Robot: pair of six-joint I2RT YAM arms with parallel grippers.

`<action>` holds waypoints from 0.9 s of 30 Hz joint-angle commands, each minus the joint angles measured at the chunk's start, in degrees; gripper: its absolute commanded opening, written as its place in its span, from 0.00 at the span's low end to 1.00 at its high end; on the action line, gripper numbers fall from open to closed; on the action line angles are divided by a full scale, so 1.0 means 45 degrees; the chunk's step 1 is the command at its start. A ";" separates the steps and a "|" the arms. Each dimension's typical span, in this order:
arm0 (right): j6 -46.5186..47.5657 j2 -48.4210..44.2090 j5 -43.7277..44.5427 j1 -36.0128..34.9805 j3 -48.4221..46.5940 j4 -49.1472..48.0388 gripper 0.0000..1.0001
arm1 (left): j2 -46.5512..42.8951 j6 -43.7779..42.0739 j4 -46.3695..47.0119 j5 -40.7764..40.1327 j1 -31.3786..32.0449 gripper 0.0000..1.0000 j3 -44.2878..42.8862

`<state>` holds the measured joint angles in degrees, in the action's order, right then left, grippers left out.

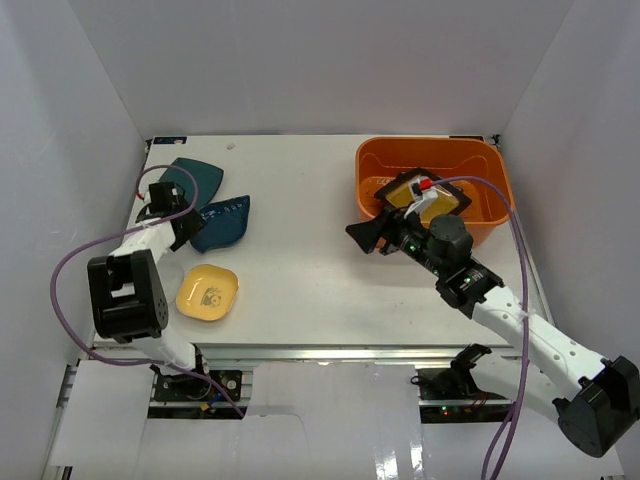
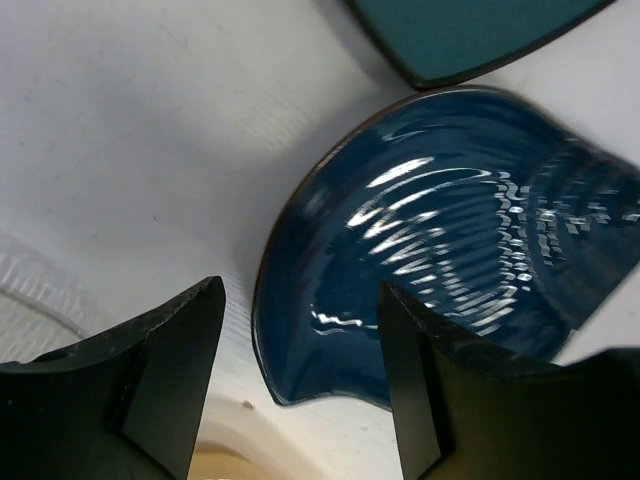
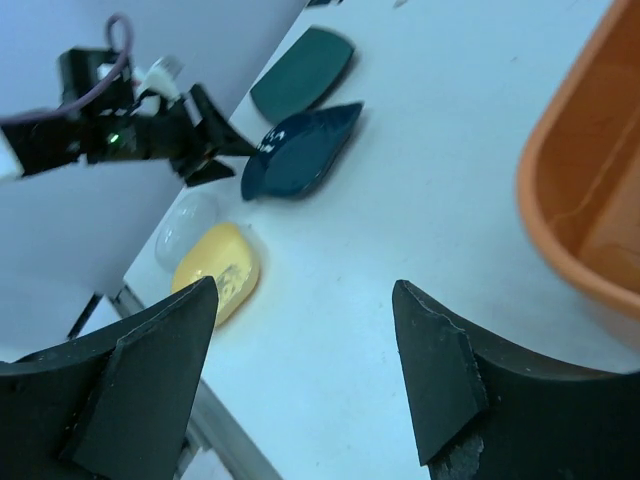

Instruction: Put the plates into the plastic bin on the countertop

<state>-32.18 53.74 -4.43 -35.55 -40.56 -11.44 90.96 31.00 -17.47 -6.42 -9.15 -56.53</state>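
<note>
The orange bin (image 1: 485, 170) stands at the table's far right and holds a black-rimmed amber square plate (image 1: 430, 196) on a darker plate. At the left lie a dark teal square plate (image 1: 195, 176), a leaf-shaped scalloped blue-teal plate (image 1: 226, 222), a small yellow plate (image 1: 207, 292) and a clear plate (image 3: 185, 225). My left gripper (image 1: 188, 230) is open and empty at the scalloped plate's (image 2: 450, 250) left edge, the rim between its fingers. My right gripper (image 1: 363, 235) is open and empty over the bare countertop (image 1: 300, 250), just left of the bin (image 3: 570, 200).
White walls close in the table on the left, back and right. The teal square plate (image 2: 470, 35) lies just beyond the scalloped one. The clear plate (image 2: 30, 290) and yellow plate (image 2: 230, 465) lie close to my left fingers.
</note>
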 commanded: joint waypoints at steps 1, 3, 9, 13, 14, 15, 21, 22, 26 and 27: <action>0.0530 0.0168 0.0300 -0.1274 0.0242 -0.0602 0.76 | 0.0934 -0.0542 0.0172 0.0818 -0.0330 0.72 -0.0657; 0.0609 0.0480 0.0280 -0.1863 0.0321 -0.0660 0.75 | 0.1348 -0.0601 0.0153 0.0976 -0.0369 0.71 -0.0815; 0.0727 0.2547 0.0905 -0.4480 -0.0010 -0.1244 0.76 | 0.2071 -0.0815 0.0543 0.1132 -0.0389 0.53 -0.1128; -0.0519 0.4714 0.1234 -0.5789 -0.0185 -0.2709 0.75 | 0.2073 -0.0718 0.0543 0.1269 -0.0389 0.12 -0.1071; -0.0659 0.5724 0.1566 -0.5965 -0.0361 -0.2943 0.77 | 0.1976 -0.0679 0.0563 0.1269 -0.0389 0.00 -0.0915; -0.0757 0.6295 0.1724 -0.6141 -0.0633 -0.2849 0.79 | 0.1859 -0.0621 0.0563 0.1269 -0.0370 0.00 -0.0817; -0.1304 1.0495 0.2488 -0.6767 -0.4382 -0.1774 0.97 | 0.0356 0.0199 0.0563 0.2205 -0.0370 0.00 -0.0055; -0.1440 1.1312 0.2294 -0.6807 -0.5159 -0.1716 0.98 | -0.0130 0.0277 0.0563 0.2594 -0.0370 0.00 0.0139; -0.1890 1.2978 0.2565 -0.6943 -0.6766 -0.1326 0.97 | -0.1382 0.0512 0.0933 0.3455 -0.0311 0.00 0.0589; -0.2046 1.3541 0.2566 -0.6963 -0.7040 -0.1073 0.96 | -0.1636 0.0532 0.1011 0.3650 -0.0311 0.00 0.0764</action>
<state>-38.85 110.83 4.78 -66.41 -68.03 -17.54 89.62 32.38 -13.37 5.80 -10.59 -54.11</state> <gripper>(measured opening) 0.970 0.037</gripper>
